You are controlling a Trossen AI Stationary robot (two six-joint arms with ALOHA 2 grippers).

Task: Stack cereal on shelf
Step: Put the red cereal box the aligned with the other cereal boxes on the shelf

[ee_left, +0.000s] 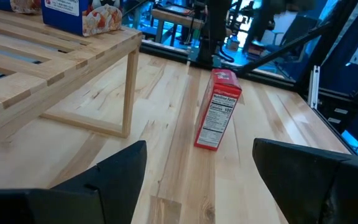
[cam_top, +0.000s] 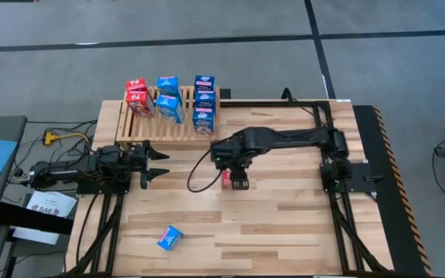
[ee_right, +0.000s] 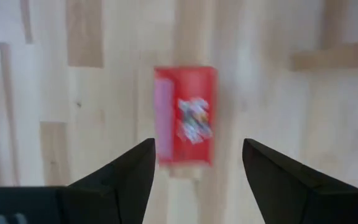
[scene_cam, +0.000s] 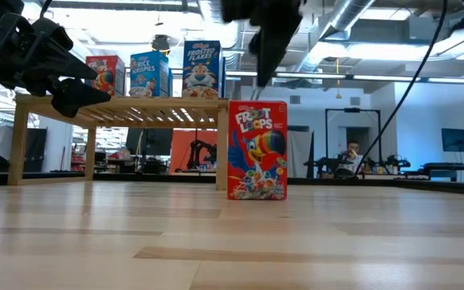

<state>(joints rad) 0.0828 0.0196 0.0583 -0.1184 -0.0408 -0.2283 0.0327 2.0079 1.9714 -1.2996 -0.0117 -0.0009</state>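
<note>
Froot Loops box [scene_cam: 257,150], red and upright, stands alone on the plank tabletop [cam_top: 284,224] just in front of the slatted wooden shelf [cam_top: 149,130]. We see the right gripper [cam_top: 240,176] poised directly above it, jaws spread and clear of the cardboard, its fingers [ee_right: 120,177] framing the box's red top from overhead. On the shelf sit seven more cereal boxes [cam_top: 168,96]: red ones toward the left end, blue ones, among them Rice Krispies [scene_cam: 150,74] and Frosted Flakes [scene_cam: 202,69], in the middle and right. One blue box [cam_top: 170,238] lies on its side near the table's front edge, well apart from everything else. The left gripper [cam_top: 157,165] waits beside the shelf's left end, jaws spread and empty.
</note>
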